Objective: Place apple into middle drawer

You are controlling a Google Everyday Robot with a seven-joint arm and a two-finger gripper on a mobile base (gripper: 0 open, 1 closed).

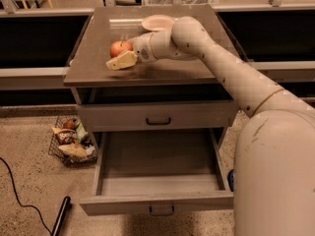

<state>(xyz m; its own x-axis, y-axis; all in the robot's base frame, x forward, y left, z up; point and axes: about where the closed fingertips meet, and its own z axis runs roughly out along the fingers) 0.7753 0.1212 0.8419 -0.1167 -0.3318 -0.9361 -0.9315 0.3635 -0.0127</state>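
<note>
The red-orange apple (119, 47) sits on the left part of the cabinet top (162, 73). My gripper (117, 55) reaches in from the right and is open around the apple. Its yellowish near finger (121, 60) lies just in front of the apple, and the far finger is hidden behind it. The apple rests on the top. The middle drawer (157, 203) is pulled out below, and its inside is bare.
A shallow beige bowl (157, 22) stands at the back of the cabinet top. The upper drawer front (157, 116) is closed. A wire basket (71, 142) with snacks sits on the floor at left, near a black cable (15, 191). My arm (231, 73) spans the right side.
</note>
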